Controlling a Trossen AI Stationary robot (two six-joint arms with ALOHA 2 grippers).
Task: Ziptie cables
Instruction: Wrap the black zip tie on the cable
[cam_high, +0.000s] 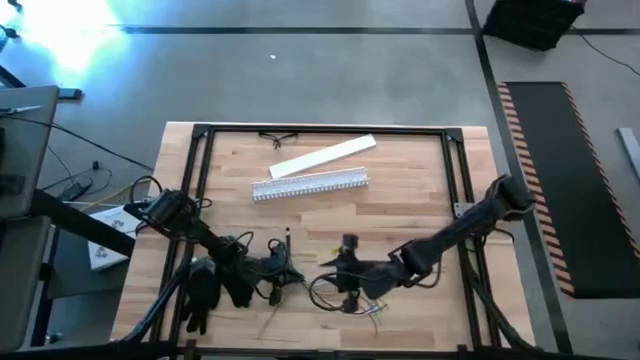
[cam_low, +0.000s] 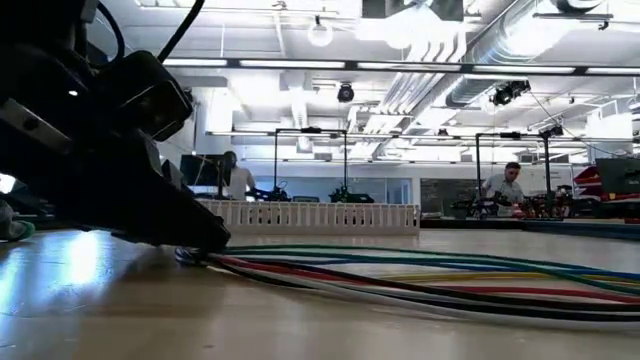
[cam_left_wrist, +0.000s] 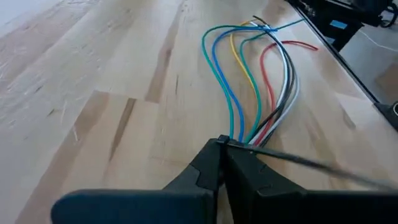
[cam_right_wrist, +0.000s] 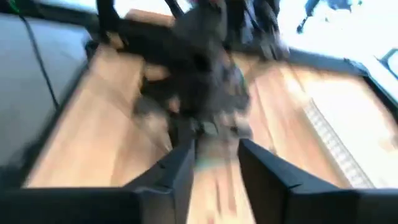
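Note:
The cables (cam_left_wrist: 249, 81) are thin wires, blue, green, yellow, red, white and black. They lie on the wooden table as a bundle that fans out away from my left gripper (cam_left_wrist: 224, 148), which is shut on their gathered end. In the low view they run flat along the table (cam_low: 420, 280) from the fingers (cam_low: 200, 245). A thin dark strip (cam_left_wrist: 311, 163) leads sideways from the fingertips. From above, the wires loop (cam_high: 330, 292) between both grippers near the front edge. My right gripper (cam_right_wrist: 214, 162) stands open just right of the loop (cam_high: 348, 272), facing the left arm, with nothing plainly between its fingers. My left gripper pinches the bundle's gathered end (cam_left_wrist: 244, 138) between its two fingertips. The fingers slant down toward the table and lie roughly along the wires. The cables rest on the table (cam_low: 300, 270) right up to the fingertips, slack and spreading apart farther off.
A long white slotted channel (cam_high: 310, 185) and a flat white strip (cam_high: 322, 157) lie toward the far side of the table. A dark bunched thing (cam_high: 200, 290) lies at the near left. A black frame (cam_high: 455, 170) runs around the table's edges. People stand in the room beyond.

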